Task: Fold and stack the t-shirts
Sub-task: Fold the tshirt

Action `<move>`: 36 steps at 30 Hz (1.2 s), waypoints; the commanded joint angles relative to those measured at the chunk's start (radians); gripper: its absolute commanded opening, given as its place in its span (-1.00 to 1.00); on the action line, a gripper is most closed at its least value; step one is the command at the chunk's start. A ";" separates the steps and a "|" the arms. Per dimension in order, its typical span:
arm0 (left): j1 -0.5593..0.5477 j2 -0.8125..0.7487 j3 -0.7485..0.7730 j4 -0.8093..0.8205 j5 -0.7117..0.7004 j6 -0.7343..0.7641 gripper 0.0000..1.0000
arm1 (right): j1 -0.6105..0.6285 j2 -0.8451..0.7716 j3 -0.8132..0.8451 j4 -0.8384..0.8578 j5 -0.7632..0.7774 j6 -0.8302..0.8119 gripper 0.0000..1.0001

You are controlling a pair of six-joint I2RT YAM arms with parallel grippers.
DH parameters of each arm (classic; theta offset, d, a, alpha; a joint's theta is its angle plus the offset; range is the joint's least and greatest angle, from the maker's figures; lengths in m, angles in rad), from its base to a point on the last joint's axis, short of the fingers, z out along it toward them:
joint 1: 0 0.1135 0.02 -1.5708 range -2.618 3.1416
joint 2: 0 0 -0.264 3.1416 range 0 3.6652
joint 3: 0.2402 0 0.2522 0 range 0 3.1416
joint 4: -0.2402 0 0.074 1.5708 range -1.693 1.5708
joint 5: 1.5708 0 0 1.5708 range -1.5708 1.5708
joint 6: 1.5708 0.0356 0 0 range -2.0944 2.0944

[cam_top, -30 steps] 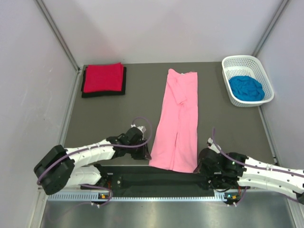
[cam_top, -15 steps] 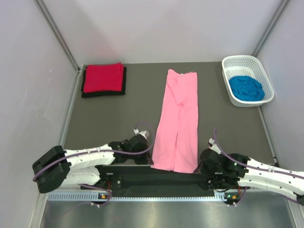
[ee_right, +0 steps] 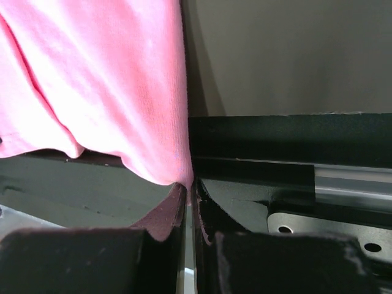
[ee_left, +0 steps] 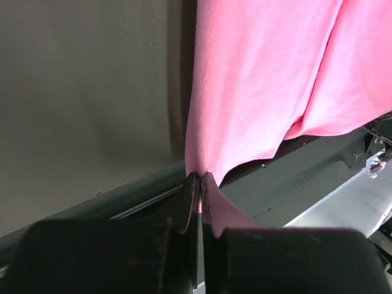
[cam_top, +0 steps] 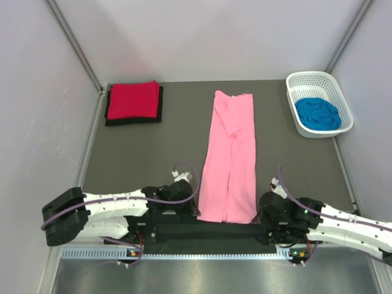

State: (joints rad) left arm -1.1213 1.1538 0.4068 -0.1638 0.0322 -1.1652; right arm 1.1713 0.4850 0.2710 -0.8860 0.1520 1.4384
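Left wrist view: left gripper (ee_left: 195, 184), jaws pressed together, pinching the near left corner of the pink t-shirt (ee_left: 263, 79). Right gripper (ee_right: 188, 190), likewise closed, pinching the near right corner. The pink t-shirt is a long narrow strip, mid-table (cam_top: 153, 153), running from near edge to far. Far left: folded red t-shirt (cam_top: 133, 99) on the black t-shirt (cam_top: 131, 121). Far right: white basket (cam_top: 312, 76) holding the blue t-shirt (cam_top: 317, 113).

Plain pink shirt (cam_top: 231, 156), red shirt (cam_top: 133, 99), white lattice basket (cam_top: 312, 76)
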 commanded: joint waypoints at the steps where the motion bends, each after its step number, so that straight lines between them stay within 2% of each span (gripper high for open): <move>1: -0.009 -0.023 0.035 -0.002 -0.023 -0.037 -1.00 | 0.018 0.003 0.069 -0.028 0.046 -0.024 -1.00; 8: 0.015 0.001 0.104 -0.008 -0.086 -0.031 -1.00 | 0.018 0.092 0.186 -0.019 0.147 -0.120 -1.00; 15: 0.198 0.113 0.234 0.029 0.087 0.051 -1.00 | -0.038 0.289 0.349 -0.027 0.268 -0.308 -0.99; 25: 0.412 0.393 0.495 0.033 0.153 0.237 -1.00 | -0.450 0.512 0.405 0.278 0.158 -0.767 -1.00; 29: 0.500 0.513 0.651 0.023 0.222 0.274 -1.00 | -0.541 0.625 0.517 0.329 0.129 -0.872 -1.00; 36: 0.563 0.694 0.843 0.023 0.248 0.325 -1.00 | -0.699 0.806 0.645 0.430 0.002 -0.980 -1.00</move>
State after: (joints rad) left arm -0.5751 1.7935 1.1534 -0.1665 0.2398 -0.8886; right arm 0.5232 1.2392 0.8482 -0.5404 0.2222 0.5472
